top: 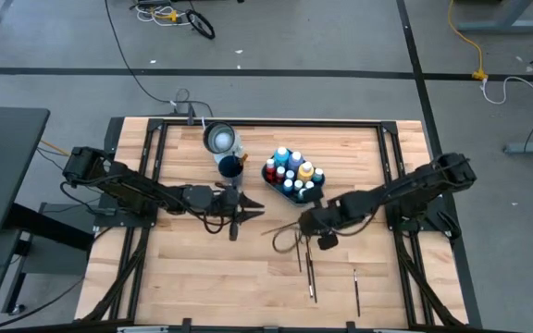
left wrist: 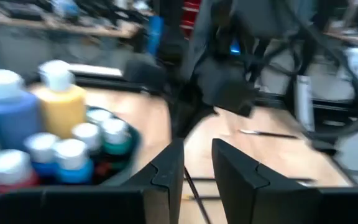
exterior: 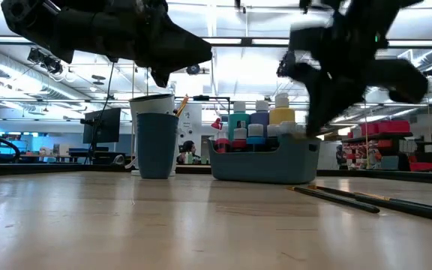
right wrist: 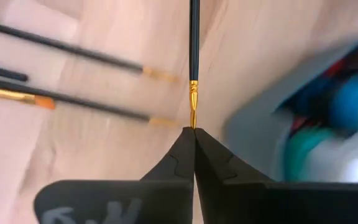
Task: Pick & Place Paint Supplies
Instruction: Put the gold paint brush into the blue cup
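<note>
The teal tray [top: 276,186] sits toward the back of the wooden surface [top: 202,268], packed with paint bottles [top: 291,171] standing upright: a yellow one [exterior: 281,111] and a blue one [exterior: 259,115] rise tallest at the rear, with teal and smaller capped ones crowded in front. Just beside it stands the dark blue cup [exterior: 157,144], a wood-handled brush [exterior: 181,105] leaning out of it, and a white cup [top: 219,138] sits right behind that. The right hand [right wrist: 194,134] is down near the tray's front corner, its fingers pinched together on the tip of a dark-handled brush [right wrist: 194,43], gripping right at the gold ferrule. More brushes [top: 310,273] lie loose on the surface in front, well apart from the tray. The left hand [left wrist: 194,163] hovers in front of the blue cup, its fingers a narrow gap apart with nothing between them.
</note>
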You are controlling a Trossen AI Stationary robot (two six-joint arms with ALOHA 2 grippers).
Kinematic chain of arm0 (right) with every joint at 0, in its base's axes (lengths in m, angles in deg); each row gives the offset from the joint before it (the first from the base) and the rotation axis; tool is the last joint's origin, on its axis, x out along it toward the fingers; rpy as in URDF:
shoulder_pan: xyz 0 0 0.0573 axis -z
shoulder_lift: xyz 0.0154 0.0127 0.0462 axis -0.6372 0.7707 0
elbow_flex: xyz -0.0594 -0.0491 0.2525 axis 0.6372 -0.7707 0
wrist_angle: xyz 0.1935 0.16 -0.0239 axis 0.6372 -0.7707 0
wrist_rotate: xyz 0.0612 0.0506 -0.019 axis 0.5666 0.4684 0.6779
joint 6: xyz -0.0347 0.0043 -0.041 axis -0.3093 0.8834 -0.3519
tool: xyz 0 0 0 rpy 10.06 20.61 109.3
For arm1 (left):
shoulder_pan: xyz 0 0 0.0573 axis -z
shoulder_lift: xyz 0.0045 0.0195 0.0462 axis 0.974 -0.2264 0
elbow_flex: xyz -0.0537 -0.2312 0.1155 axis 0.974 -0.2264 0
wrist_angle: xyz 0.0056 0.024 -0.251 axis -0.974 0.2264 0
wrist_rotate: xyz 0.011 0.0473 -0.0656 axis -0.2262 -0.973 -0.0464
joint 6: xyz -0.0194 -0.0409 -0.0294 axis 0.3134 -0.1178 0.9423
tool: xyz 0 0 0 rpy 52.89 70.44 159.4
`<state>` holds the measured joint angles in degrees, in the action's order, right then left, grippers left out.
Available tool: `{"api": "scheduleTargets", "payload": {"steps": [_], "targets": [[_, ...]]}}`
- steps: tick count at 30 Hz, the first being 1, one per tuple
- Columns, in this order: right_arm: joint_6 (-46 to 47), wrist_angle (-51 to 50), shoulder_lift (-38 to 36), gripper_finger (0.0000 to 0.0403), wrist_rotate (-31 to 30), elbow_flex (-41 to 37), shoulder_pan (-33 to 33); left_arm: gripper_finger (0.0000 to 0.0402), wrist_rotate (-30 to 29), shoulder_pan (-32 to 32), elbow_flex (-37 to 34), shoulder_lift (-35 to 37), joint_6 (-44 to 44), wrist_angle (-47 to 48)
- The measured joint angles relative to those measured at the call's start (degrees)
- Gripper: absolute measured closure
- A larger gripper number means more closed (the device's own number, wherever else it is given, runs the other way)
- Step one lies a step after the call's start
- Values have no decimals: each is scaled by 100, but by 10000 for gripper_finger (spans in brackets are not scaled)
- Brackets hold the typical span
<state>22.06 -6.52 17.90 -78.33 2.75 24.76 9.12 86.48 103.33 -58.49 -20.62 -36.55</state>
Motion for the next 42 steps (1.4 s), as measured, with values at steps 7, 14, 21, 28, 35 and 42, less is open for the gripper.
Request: {"api": "scheduleTargets", "payload": {"steps": [7, 14, 21, 28, 35, 42], "targets": [[-3182, 2050, 3, 402, -1273, 199, -684, 277, 1159, -172, -3, -4, 844, 53], [-5860, 3402, 107, 403, -1463, 199, -844, 243, 2446, -561, -5, -4, 3199, 437], [-7017, 3675, 263, 403, -1587, 207, -692, 239, 2940, -574, -5, -4, 3958, 579], [-7658, 4201, 461, 403, -1684, 210, -428, 239, 2800, -570, -4, -4, 3903, 613], [-8104, 4526, 511, 403, -1686, 202, -239, 239, 2645, -570, -3, -4, 3909, 726], [-8170, 4581, 511, 403, -1668, 205, -208, 259, 2587, -592, -3, -4, 3843, 699]]}}
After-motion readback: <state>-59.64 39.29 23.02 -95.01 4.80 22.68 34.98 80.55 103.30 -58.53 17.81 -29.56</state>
